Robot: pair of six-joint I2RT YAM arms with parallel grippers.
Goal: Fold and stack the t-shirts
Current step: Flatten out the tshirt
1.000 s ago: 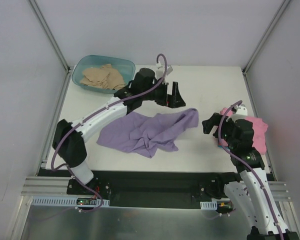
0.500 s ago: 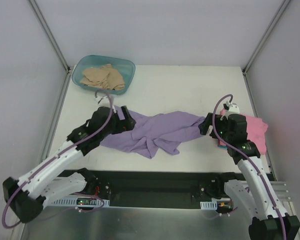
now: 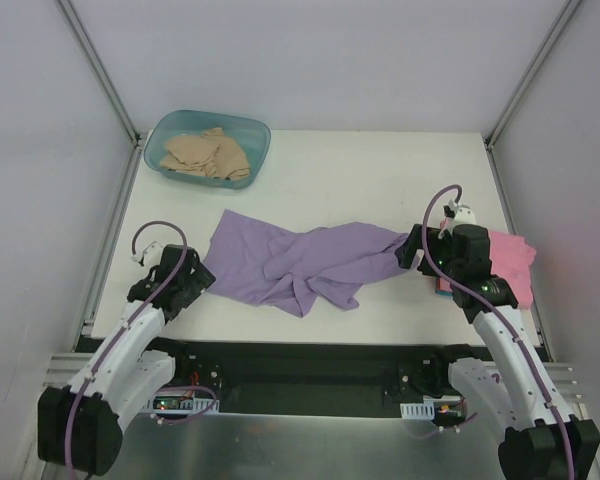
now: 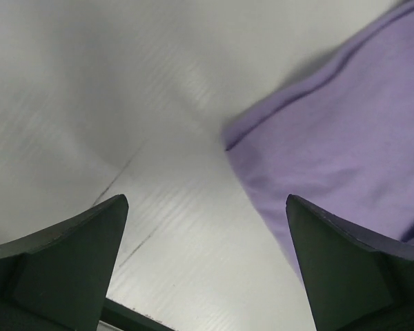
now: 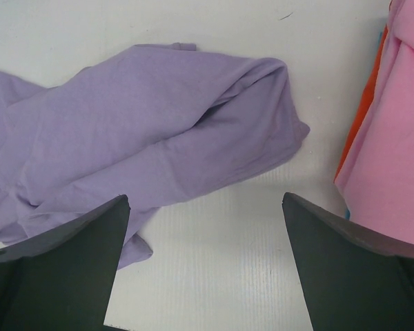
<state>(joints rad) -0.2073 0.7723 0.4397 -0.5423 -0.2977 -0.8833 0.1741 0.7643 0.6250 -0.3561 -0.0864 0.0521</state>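
Note:
The lavender t-shirt [image 3: 300,262] lies crumpled across the middle of the table. Its left part is spread flat. My left gripper [image 3: 200,284] is open and empty, low over bare table just beside the shirt's left corner [image 4: 345,138]. My right gripper [image 3: 410,252] is open and empty at the shirt's right end [image 5: 145,117]. The pink t-shirt [image 3: 510,262] lies at the right edge, behind the right wrist, and shows in the right wrist view [image 5: 400,152]. The tan t-shirt [image 3: 208,153] lies bunched in the teal tub.
The teal tub [image 3: 160,135] stands at the far left corner. An orange and blue flat thing [image 5: 362,131] peeks from under the pink shirt. Metal frame posts and grey walls close in the table's left, right and far sides.
My left arm has drawn back from the far middle to the near left. The shirt's left corner now lies spread out. My right gripper moved left to the shirt's right end.

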